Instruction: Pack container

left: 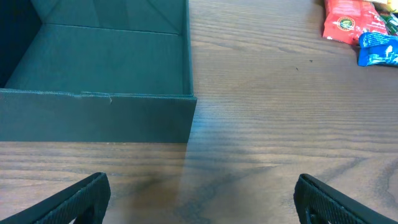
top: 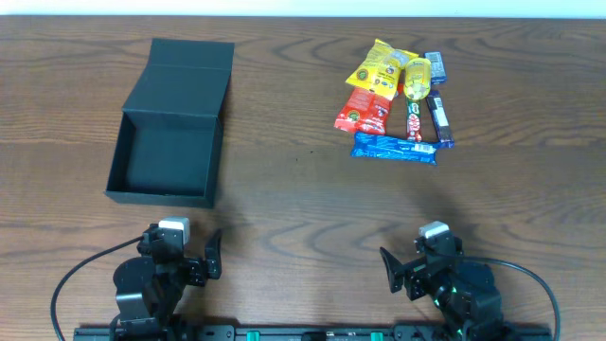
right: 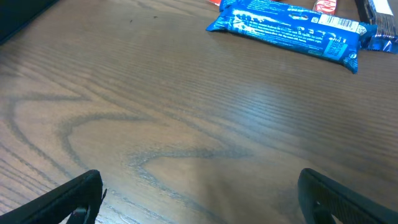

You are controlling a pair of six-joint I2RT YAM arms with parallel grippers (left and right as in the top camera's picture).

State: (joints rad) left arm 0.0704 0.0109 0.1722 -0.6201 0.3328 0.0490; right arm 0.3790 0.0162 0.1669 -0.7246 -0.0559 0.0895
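Observation:
The container [top: 161, 196], a matte black shallow box, lies open at the table's left with its flap lid [top: 192, 66] folded back; nothing shows inside it. Several snack packets cluster at the back right: a yellow one [top: 379, 66], a red one [top: 365, 112] and a long blue bar [top: 395, 149] among them. My left gripper [top: 182, 248] stands open near the front edge, just short of the container's front wall [left: 93, 118]. My right gripper [top: 423, 260] is open too, well short of the blue bar [right: 289, 31]. Neither holds anything.
Bare wood grain stretches between the box and the snacks. In the left wrist view the red packet [left: 348, 22] and the end of the blue bar [left: 379, 50] sit far right. Black cables loop from both arm bases at the front edge.

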